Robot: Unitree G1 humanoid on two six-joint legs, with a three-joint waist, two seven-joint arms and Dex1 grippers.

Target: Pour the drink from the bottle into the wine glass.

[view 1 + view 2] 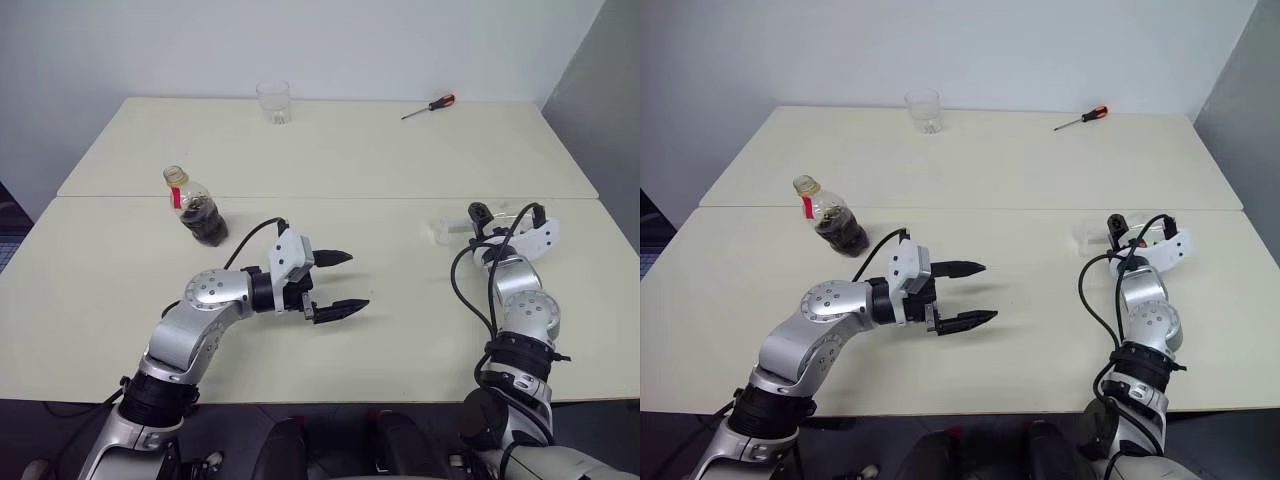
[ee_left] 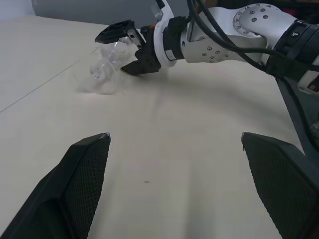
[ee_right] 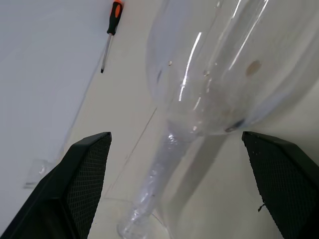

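Right gripper (image 2: 124, 50): fingers spread, straddling the wine glass (image 2: 105, 69) lying on its side at table right; should close gently on the stem to stand it; left gripper (image 1: 335, 285) spread, empty; bottle (image 1: 198, 208) upright, far left.

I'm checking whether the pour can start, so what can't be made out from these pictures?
- Wine glass: the right wrist view cuts off its rim; in the head views the right gripper covers part of it, though it is plainly lying on its side.
- Bottle: too small in the head views to tell whether the cap is tight.
- Tumbler: contents too small to judge.
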